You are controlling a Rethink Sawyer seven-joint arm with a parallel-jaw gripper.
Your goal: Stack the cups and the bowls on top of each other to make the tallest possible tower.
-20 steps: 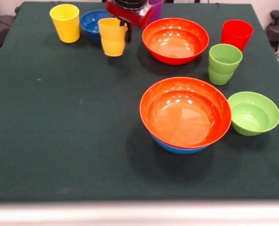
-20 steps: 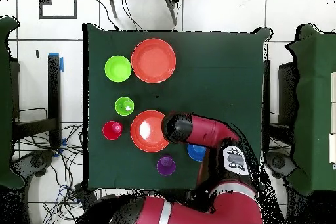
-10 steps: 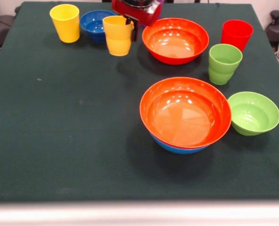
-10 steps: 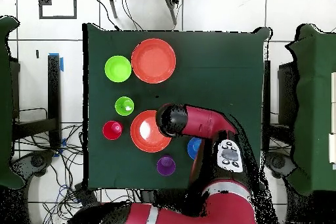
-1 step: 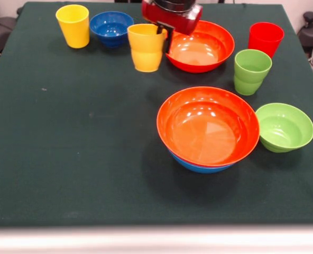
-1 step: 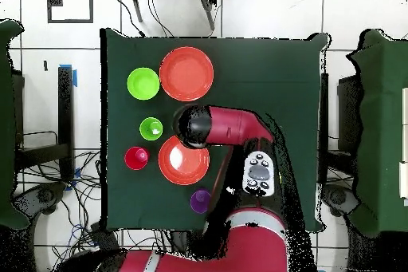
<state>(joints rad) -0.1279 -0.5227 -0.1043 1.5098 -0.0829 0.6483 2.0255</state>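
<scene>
My gripper (image 5: 159, 33) is shut on the rim of the yellow-orange cup (image 5: 146, 48), which hangs upright just left of the back orange-red bowl (image 5: 201, 46). Nearer the front, another orange-red bowl (image 5: 208, 126) sits nested in the light blue bowl (image 5: 201, 166). A yellow cup (image 5: 73, 25) and a small dark blue bowl (image 5: 111, 27) stand at the back left. On the right are the red cup (image 5: 266, 37), the lime green cup (image 5: 251, 71) and the lime green bowl (image 5: 284, 127). In the overhead view the arm (image 6: 235, 125) covers the gripper, and a purple cup (image 6: 201, 200) stands by the robot's base.
The dark green table cloth (image 5: 66, 137) spreads across the left and front of the table. In the overhead view, cables and other tables surround the table (image 6: 271, 69).
The gripper has carried the yellow-orange cup rightward in the front view and a little nearer, from in front of the dark blue bowl to beside the back orange-red bowl.
</scene>
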